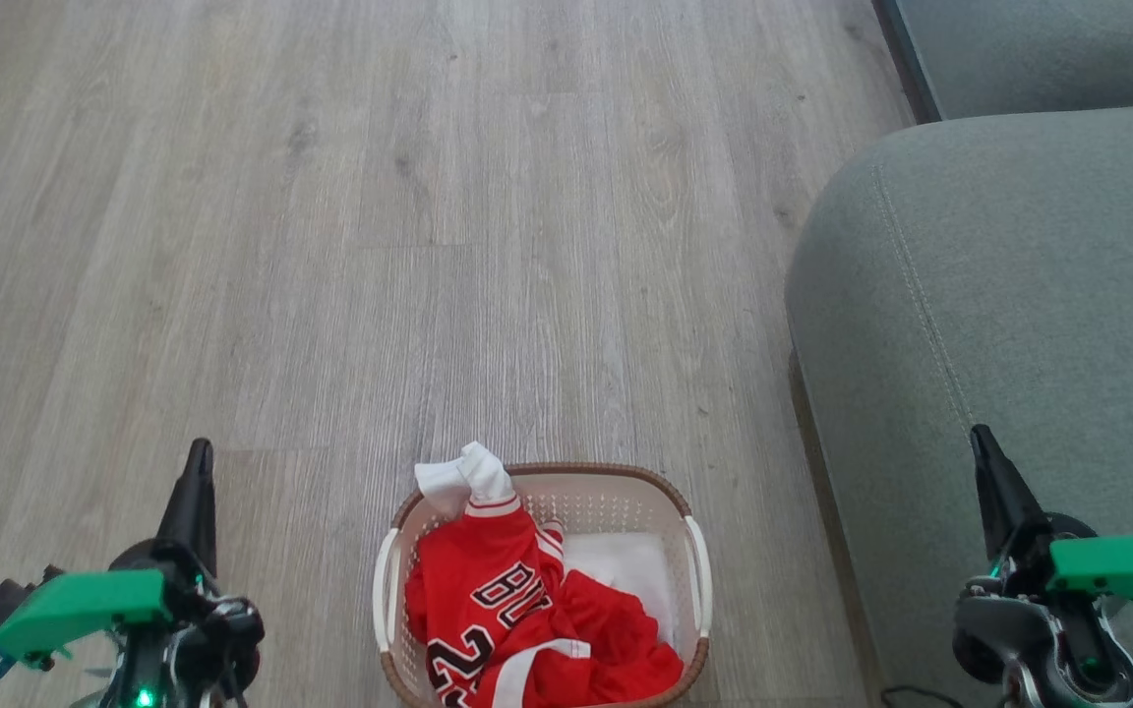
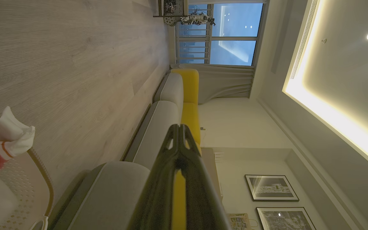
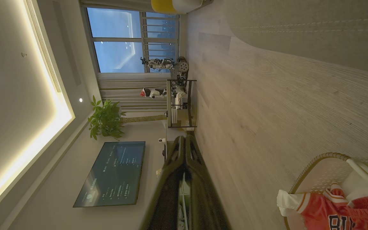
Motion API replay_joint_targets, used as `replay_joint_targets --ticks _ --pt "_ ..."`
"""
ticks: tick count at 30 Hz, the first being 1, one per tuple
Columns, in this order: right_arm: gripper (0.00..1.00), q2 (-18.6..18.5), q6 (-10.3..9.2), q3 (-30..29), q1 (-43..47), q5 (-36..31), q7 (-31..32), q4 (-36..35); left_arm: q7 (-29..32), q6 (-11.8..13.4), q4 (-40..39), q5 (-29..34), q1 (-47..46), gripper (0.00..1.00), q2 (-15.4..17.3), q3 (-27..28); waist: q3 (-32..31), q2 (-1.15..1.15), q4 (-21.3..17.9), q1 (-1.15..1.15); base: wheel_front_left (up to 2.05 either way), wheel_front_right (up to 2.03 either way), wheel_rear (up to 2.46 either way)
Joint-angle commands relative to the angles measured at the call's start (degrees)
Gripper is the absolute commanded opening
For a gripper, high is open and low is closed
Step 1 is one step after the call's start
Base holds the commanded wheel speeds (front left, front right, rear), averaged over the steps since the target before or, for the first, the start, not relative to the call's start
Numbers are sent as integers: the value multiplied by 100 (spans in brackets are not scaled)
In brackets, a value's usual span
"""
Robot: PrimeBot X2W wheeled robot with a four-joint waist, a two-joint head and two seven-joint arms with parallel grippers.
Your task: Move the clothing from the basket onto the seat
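The cream perforated basket [image 1: 696,560] stands on the wooden floor at the bottom centre of the head view. Bright red clothing [image 1: 517,610] with black-white lettering fills it, and one white sleeve [image 1: 463,477] drapes over the far rim. To its right is the grey-green seat [image 1: 1009,295]. My left gripper [image 1: 199,454] is shut and empty, left of the basket. Over the seat's front part my right gripper [image 1: 978,438] is shut, holding nothing. The basket [image 2: 37,166] and sleeve [image 2: 11,134] show at the left wrist view's lower left, and the clothing [image 3: 337,207] at the right wrist view's lower right.
Pale wood floor [image 1: 380,216] stretches ahead of the basket. A second sofa cushion [image 1: 1048,49] lies at the far right. The wrist views show a window [image 2: 222,32], yellow sofa backs [image 2: 188,95], a wall screen [image 3: 113,172], a plant [image 3: 105,119] and a shelf rack [image 3: 180,102].
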Motion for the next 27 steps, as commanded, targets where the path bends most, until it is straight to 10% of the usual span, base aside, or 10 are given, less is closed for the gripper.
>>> replay_joint_targets --ticks 1,20,21,27 --pt "0 -36 -1 97 -290 35 33 -216 44 -37 -155 26 -288 0 47 204 0 0 0 0 0 0 0" --pt "0 -36 -1 97 -290 35 33 -216 44 -37 -155 26 -288 0 47 204 0 0 0 0 0 0 0" --pt "100 3 0 4 3 0 0 22 -3 5 14 0 3 100 -2 -4 0 0 0 0 0 0 0" --pt "100 48 0 91 161 -13 -47 306 -54 12 280 13 174 100 -36 -47 -8 0 1 0 0 0 0"
